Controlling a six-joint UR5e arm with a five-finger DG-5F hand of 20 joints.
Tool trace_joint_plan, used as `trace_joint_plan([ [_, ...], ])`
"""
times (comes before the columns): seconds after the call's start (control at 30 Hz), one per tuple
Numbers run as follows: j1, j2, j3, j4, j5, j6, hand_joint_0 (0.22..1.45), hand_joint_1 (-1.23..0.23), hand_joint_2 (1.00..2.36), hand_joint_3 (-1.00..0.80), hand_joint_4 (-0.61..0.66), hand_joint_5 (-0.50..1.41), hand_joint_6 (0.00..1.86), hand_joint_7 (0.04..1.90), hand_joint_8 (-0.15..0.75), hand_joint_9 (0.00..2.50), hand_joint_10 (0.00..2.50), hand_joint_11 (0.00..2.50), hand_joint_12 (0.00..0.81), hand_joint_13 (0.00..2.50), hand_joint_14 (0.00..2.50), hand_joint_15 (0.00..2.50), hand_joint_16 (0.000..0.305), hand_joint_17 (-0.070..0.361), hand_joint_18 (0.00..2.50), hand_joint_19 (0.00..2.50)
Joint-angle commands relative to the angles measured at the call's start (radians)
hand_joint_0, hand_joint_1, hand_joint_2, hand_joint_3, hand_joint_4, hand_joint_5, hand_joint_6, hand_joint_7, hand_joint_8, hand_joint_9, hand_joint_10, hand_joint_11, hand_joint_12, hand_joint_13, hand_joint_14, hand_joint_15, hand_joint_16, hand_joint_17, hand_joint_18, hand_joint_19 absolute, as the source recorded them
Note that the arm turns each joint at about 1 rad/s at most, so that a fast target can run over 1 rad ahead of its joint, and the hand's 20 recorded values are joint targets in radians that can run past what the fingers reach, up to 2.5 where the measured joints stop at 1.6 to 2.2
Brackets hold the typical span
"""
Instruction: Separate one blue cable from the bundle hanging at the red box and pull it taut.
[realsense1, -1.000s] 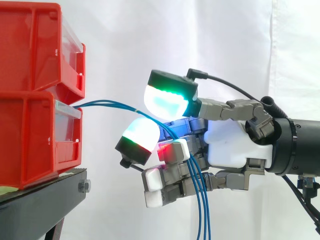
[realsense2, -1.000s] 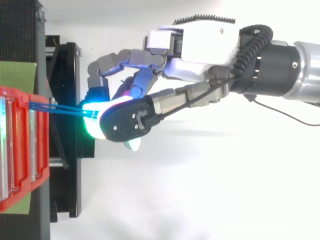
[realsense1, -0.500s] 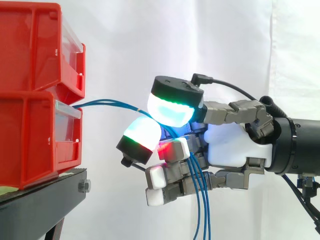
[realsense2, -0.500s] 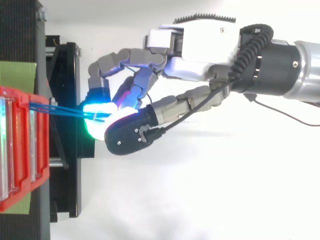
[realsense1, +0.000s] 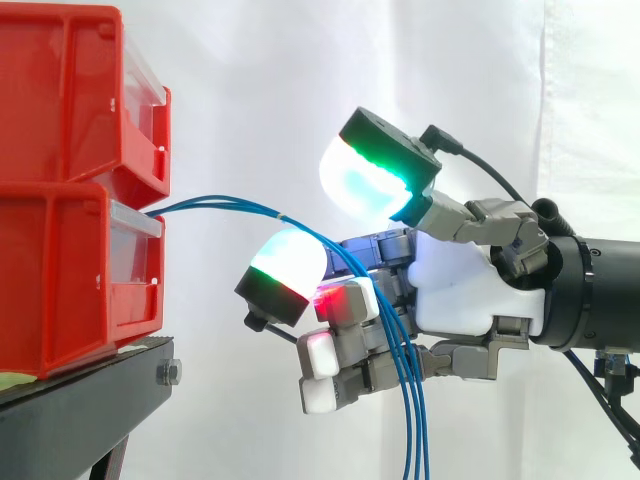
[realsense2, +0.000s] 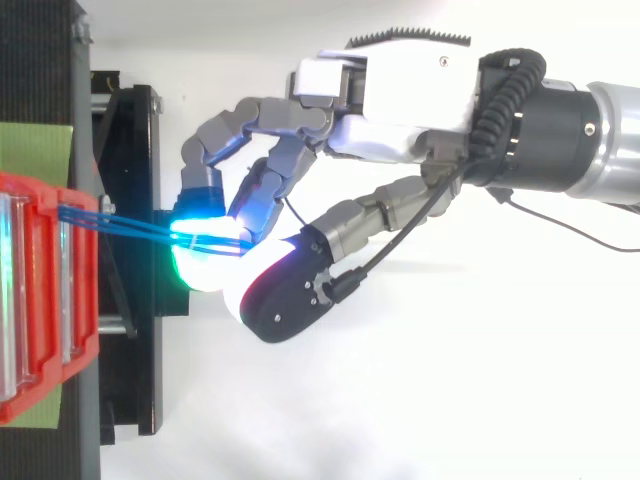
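Several thin blue cables (realsense1: 220, 205) leave the drawer of the lower red bin (realsense1: 70, 270) and arc rightward. They lie over one curled fingertip (realsense1: 288, 262) glowing green and white, then drop between the other curled fingers to the bottom edge. My hand (realsense1: 465, 290) reaches in from the right, palm facing sideways. Its thumb (realsense1: 365, 180), lit cyan and green, stands raised above the cables and clear of them. From above, the cables (realsense2: 130, 228) run from the red bin (realsense2: 40, 300) into the hand (realsense2: 410, 95), where the strands stay close together. None of them is stretched tight.
A second red bin (realsense1: 70, 100) is stacked on the lower one. Both rest on a black stand (realsense1: 80, 410) at the left. A white curtain hangs behind. The robot's arm takes up the right side.
The thumb has swung up and outward, off the fingertip and cables it was pressing near. The cables below the fingers have shifted slightly right. The palm has stayed put.
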Motion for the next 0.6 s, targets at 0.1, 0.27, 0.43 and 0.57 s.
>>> trace_joint_plan([
  [0.1,0.000,0.001,0.000,0.000,0.002,0.001,0.61,-0.48,1.00,-0.50,0.16,-0.15,0.75,1.10,0.321,1.16,0.02,0.92,0.327,0.98,0.02,0.57,0.036,0.081,0.71,0.56],
  [0.27,0.000,0.000,0.000,0.000,0.002,0.000,0.62,-0.50,1.01,-0.36,0.14,-0.15,0.76,1.14,0.337,1.15,0.02,0.93,0.341,0.99,0.02,0.58,0.038,0.085,0.73,0.59],
  [0.43,-0.003,0.000,0.000,0.000,0.003,-0.002,0.60,-0.59,1.02,-0.25,0.16,-0.16,0.78,1.10,0.337,1.11,0.02,0.94,0.345,0.98,0.02,0.58,0.039,0.087,0.73,0.59],
  [0.57,-0.011,0.000,0.000,0.005,0.003,-0.003,0.59,-0.65,1.02,-0.21,0.16,-0.17,0.77,1.11,0.334,1.08,0.02,0.94,0.345,0.96,0.02,0.58,0.040,0.089,0.73,0.60],
])
